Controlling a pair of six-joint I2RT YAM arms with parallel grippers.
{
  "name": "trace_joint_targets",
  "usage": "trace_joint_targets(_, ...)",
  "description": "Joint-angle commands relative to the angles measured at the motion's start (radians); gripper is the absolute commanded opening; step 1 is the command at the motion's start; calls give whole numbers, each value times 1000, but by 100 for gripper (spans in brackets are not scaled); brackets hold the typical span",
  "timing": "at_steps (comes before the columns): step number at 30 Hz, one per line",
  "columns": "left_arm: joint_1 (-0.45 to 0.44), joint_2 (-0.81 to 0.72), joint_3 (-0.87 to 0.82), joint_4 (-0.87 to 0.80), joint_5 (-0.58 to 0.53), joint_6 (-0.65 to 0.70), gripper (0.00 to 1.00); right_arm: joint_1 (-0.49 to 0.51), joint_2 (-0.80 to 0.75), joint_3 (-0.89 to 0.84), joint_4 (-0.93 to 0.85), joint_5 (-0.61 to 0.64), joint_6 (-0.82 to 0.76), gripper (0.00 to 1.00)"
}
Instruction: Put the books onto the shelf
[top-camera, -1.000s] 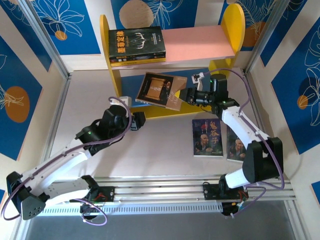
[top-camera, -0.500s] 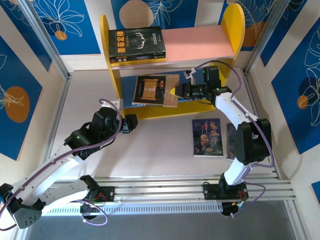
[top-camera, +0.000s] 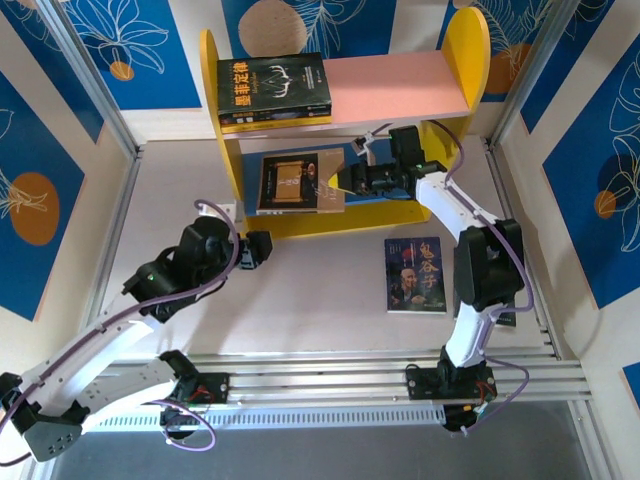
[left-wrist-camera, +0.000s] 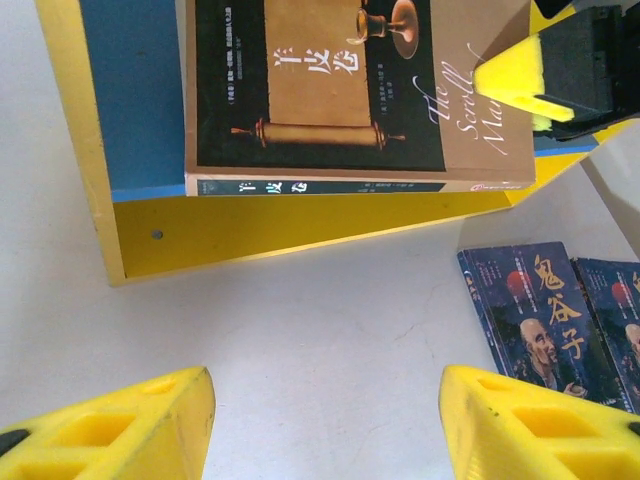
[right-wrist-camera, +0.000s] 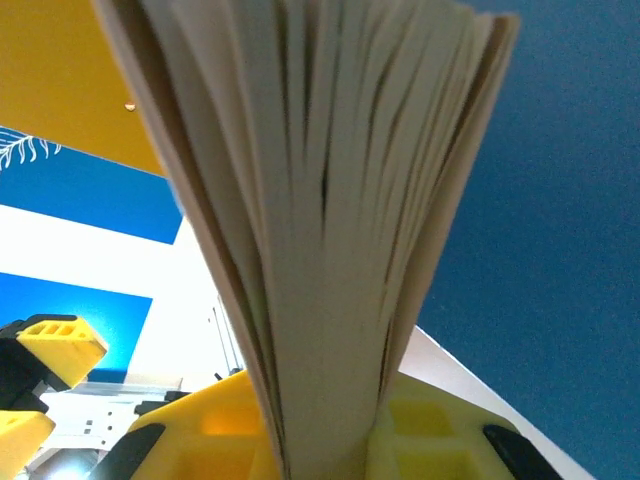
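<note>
- Left gripper (top-camera: 258, 248) hovers nearest, jaws wide apart, holding nothing.
- Blue books (left-wrist-camera: 530, 310) lie on the table (top-camera: 320, 300), near right.
- Right gripper (top-camera: 347, 181) clamps the brown book (top-camera: 295, 183), flat over the shelf's (top-camera: 465, 50) blue board (left-wrist-camera: 130, 90). This looks like the placing step; next it should release and withdraw rightward.
- Farthest, a black book (top-camera: 273, 92) rests on the pink board (top-camera: 400, 85).

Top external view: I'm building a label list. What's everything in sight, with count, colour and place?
table: one, white
wall panels: several, blue, leaf print, around
shelf: one, yellow sides, pink board above, blue board below, table's far end
black book: one, flat on the pink board, left
brown book: one, over the blue board
dark-blue books: two, flat on the table, right
left end effector: one, yellow fingers, open over the table
right end effector: one, shut on the brown book
</note>
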Motion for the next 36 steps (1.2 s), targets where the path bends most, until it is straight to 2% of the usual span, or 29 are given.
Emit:
trace_joint_targets(1, 15, -24, 2, -32, -10, 21, 62, 14, 21, 72, -22, -54, -37, 8)
trace_joint_targets(22, 23, -46, 11, -64, -12, 29, 63, 69, 173, 275, -139, -10, -69, 10)
trace_joint_targets(36, 28, -47, 12, -71, -13, 32, 64, 92, 225, 348, -219, 76, -105, 25)
